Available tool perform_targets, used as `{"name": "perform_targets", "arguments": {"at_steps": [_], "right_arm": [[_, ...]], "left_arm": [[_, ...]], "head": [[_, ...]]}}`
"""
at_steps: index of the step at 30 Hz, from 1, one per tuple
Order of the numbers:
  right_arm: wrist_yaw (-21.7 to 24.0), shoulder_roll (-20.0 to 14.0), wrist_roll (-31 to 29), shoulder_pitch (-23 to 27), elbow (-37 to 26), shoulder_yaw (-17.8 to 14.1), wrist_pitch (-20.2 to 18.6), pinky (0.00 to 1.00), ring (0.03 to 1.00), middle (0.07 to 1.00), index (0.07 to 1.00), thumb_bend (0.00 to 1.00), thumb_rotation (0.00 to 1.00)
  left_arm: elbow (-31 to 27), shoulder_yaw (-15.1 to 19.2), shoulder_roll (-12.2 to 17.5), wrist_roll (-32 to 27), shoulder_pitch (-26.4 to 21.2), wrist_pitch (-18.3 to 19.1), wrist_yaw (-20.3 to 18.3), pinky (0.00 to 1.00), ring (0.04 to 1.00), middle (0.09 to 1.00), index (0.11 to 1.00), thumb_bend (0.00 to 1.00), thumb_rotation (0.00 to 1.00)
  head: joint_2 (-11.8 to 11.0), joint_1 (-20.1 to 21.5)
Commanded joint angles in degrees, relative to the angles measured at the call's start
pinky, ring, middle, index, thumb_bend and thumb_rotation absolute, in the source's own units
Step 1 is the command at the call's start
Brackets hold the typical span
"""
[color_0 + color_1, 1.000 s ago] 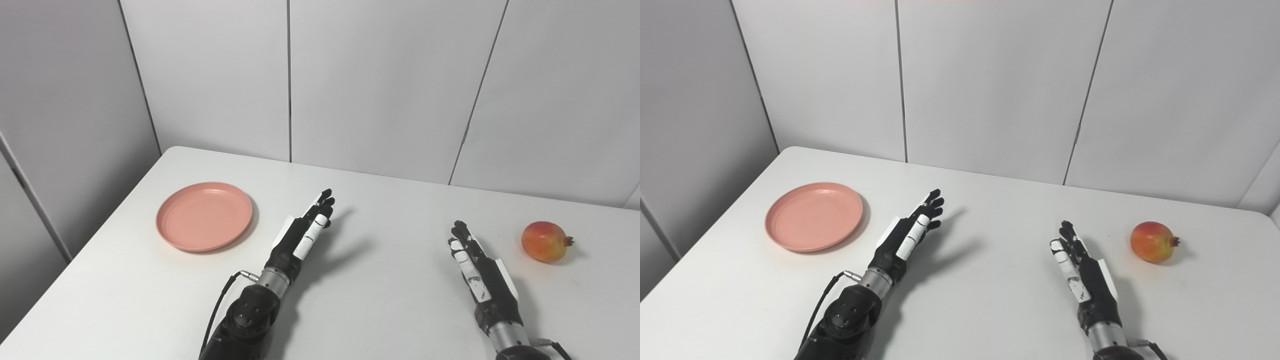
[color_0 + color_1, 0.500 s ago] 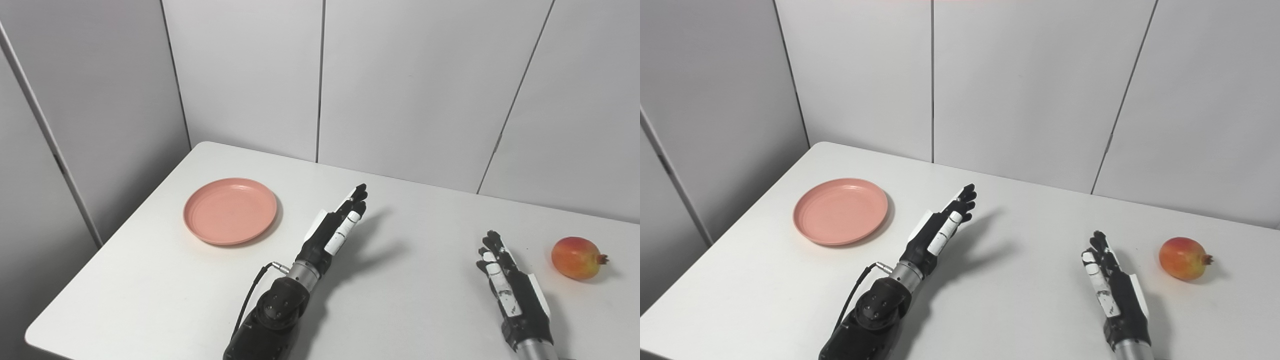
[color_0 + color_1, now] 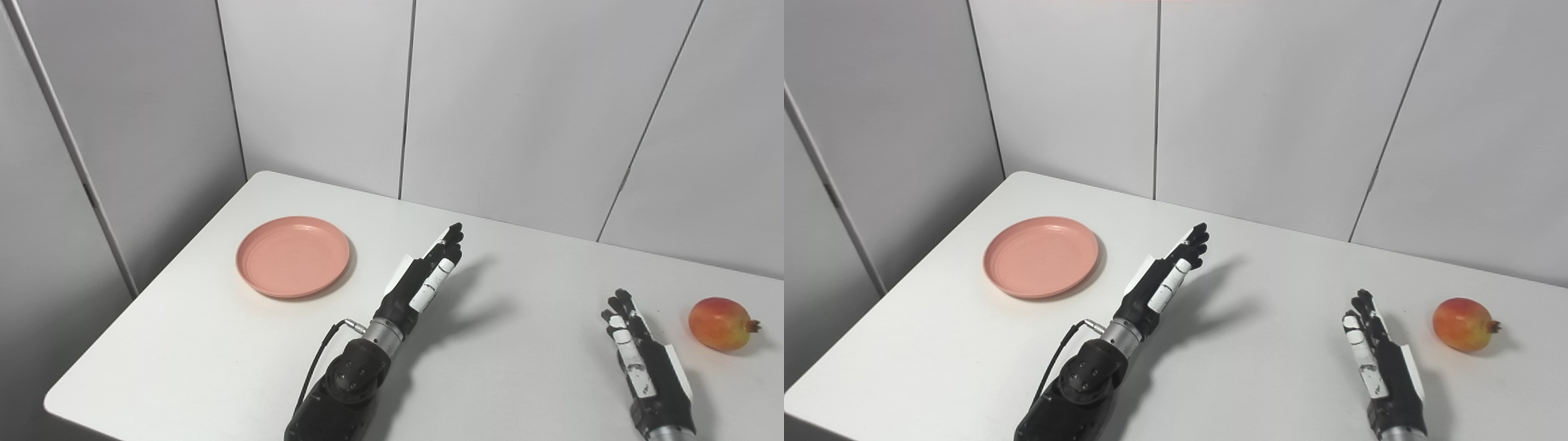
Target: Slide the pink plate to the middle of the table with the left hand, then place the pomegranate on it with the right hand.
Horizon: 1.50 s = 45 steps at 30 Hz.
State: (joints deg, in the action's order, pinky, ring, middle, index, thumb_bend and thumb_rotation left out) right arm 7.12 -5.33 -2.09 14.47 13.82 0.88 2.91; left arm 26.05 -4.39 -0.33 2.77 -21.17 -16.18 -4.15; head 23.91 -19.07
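The pink plate [image 3: 293,255] lies flat on the left part of the white table [image 3: 508,367], with nothing on it. My left hand [image 3: 424,278] is raised above the table's middle, to the right of the plate and apart from it, fingers straight and holding nothing. A red-yellow pomegranate [image 3: 720,323] rests at the far right. My right hand [image 3: 645,365] lies low near the front right, left of the fruit with a gap between them, also open with its fingers stretched out.
Grey wall panels [image 3: 508,104] close the scene behind the table and on the left. The table's left edge [image 3: 147,294] runs near the plate. A thin cable [image 3: 315,367] hangs from my left wrist.
The whole picture has shifted right and slightly down, so the camera has turned left. The plate and pomegranate stay put on the table. Both hands keep about the same pose.
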Motion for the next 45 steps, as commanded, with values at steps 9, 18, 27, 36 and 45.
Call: {"name": "perform_targets", "arguments": {"at_steps": [9,18,27,36,45], "right_arm": [[-1.0,1.0,0.8,2.4,0.6,0.0,3.0,0.99,0.945,0.965,0.973,0.41,0.84],[-1.6,1.0,1.5,3.6,2.8,0.1,4.9,0.99,0.957,0.969,0.979,0.39,0.86],[-2.5,1.5,2.4,4.1,3.3,0.1,5.1,0.99,0.952,0.964,0.974,0.4,0.86],[-2.8,1.6,2.0,4.9,4.3,-0.1,5.5,0.99,0.954,0.963,0.971,0.42,0.84],[-2.2,1.4,0.9,5.6,5.9,-0.5,6.8,1.0,0.958,0.964,0.976,0.41,0.82]], "left_arm": [[2.2,2.6,-0.2,1.4,2.0,-4.2,6.1,0.93,0.96,0.969,0.962,0.58,1.0],[-1.1,6.5,0.4,-1.6,1.2,-4.1,7.3,0.96,0.979,0.987,0.985,0.6,1.0],[-5.3,9.4,2.9,-3.4,-0.5,0.2,7.1,0.95,0.952,0.964,0.969,0.62,1.0],[-6.7,11.1,5.3,-3.0,-2.5,3.4,8.1,0.94,0.955,0.96,0.963,0.63,1.0],[-5.6,15.2,10.5,-7.5,-4.5,2.6,6.6,0.94,0.946,0.952,0.955,0.66,1.0]], "head": [[-1.0,0.4],[-1.8,0.7],[-1.7,1.1],[-2.0,1.1],[-2.7,0.0]]}}
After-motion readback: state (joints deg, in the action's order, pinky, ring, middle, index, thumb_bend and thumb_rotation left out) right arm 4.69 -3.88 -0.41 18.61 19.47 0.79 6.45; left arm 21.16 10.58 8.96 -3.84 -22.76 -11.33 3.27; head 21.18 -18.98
